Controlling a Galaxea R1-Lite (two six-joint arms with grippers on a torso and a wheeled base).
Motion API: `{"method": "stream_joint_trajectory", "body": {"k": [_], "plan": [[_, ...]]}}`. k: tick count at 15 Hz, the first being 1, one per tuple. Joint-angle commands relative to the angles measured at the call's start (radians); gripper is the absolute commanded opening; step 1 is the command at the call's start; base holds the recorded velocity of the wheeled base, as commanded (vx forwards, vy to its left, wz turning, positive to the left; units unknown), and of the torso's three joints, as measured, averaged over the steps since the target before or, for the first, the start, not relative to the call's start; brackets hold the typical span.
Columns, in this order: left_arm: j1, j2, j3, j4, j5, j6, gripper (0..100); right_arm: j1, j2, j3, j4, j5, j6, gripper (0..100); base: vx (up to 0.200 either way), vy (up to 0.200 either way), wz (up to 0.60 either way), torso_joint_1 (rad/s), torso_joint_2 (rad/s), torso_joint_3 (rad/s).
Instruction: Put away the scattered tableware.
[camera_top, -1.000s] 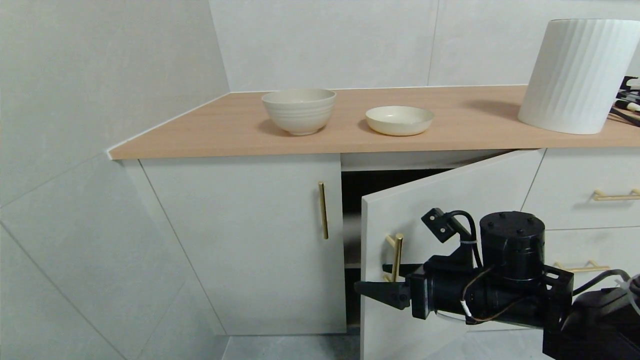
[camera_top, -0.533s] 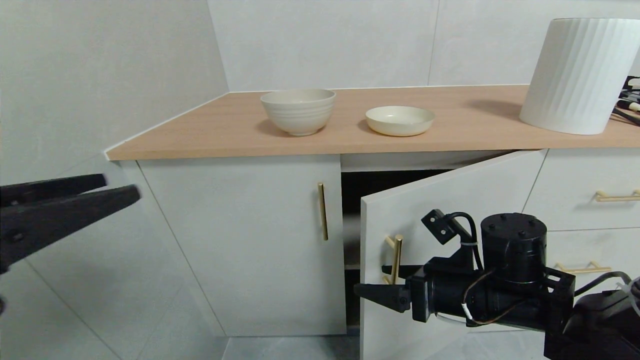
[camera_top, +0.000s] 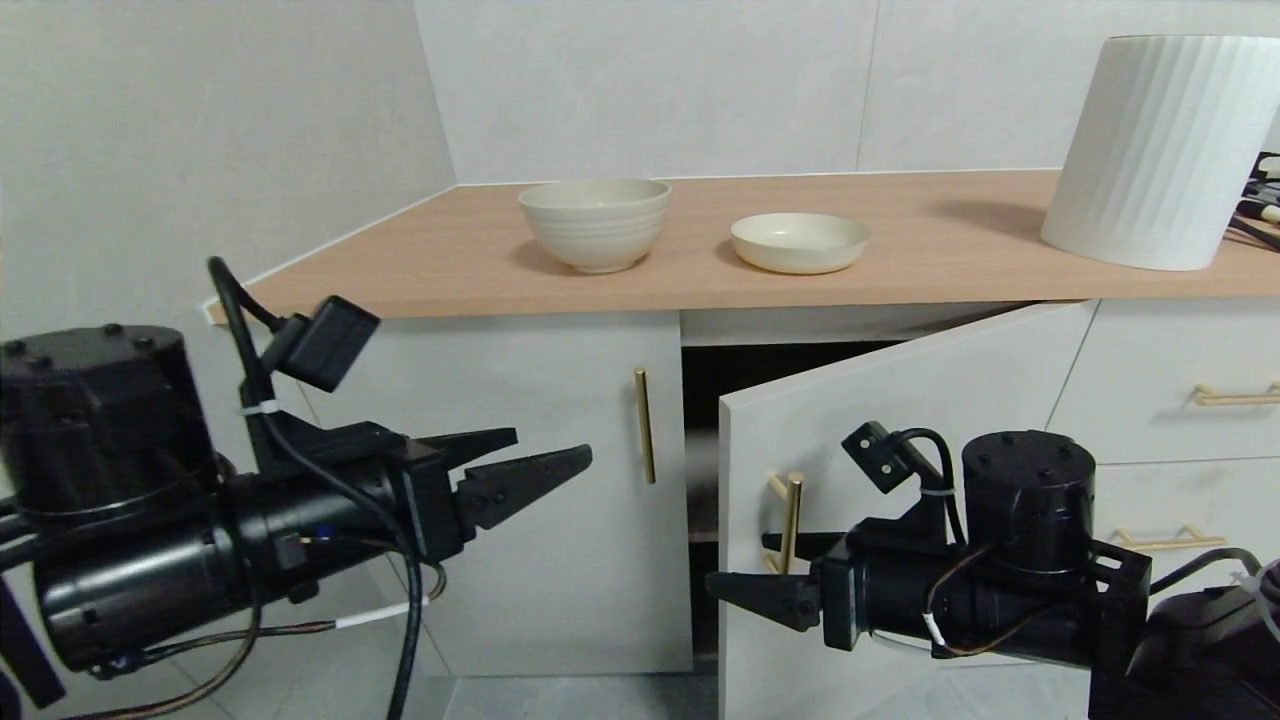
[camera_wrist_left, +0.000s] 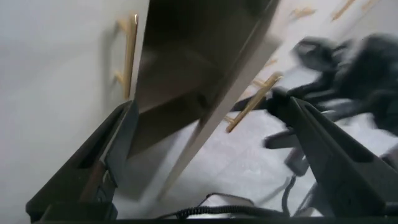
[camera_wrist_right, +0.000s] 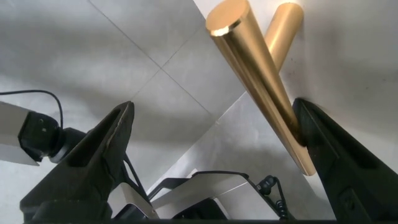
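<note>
Ceramic-looking ribbed bowl (camera_top: 596, 222), above your spread left claw (camera_top: 552, 446): likely stiff, slick, chippable; pinch its rim.

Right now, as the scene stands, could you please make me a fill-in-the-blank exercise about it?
The ribbed bowl and the shallow dish stand on the wooden ___.
The right gripper has the gold handle between its fingers, on the door that is partly ___.
The left gripper, open, hangs before the other door, which is ___.
Missing words: countertop; open; closed.
</note>
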Motion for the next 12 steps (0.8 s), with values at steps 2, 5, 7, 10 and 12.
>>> {"method": "stream_joint_trajectory", "body": {"k": [2,5,7,10,12], "plan": [[-0.051,0.211,0.027,-0.136,0.112,-0.005,100,0.022,0.021,0.002,-0.001,0.0,0.0,100,0.0,0.0,0.0,0.0,0.0,0.0],[-0.094,0.262,0.032,-0.187,0.119,-0.019,100,0.022,0.021,0.004,-0.001,0.0,0.001,100,0.0,0.0,0.0,0.0,0.0,0.0],[-0.123,0.291,0.026,-0.211,0.118,-0.048,0,0.022,0.023,0.007,-0.002,0.0,0.001,100,0.0,0.0,0.0,0.0,0.0,0.0],[-0.124,0.34,-0.057,-0.339,0.118,-0.042,0,0.022,0.043,0.007,-0.002,0.0,0.001,100,0.0,0.0,0.0,0.0,0.0,0.0],[-0.132,0.387,-0.112,-0.343,0.096,-0.022,0,0.022,0.047,0.011,-0.025,0.0,0.001,100,0.0,0.0,0.0,0.0,0.0,0.0]]}}
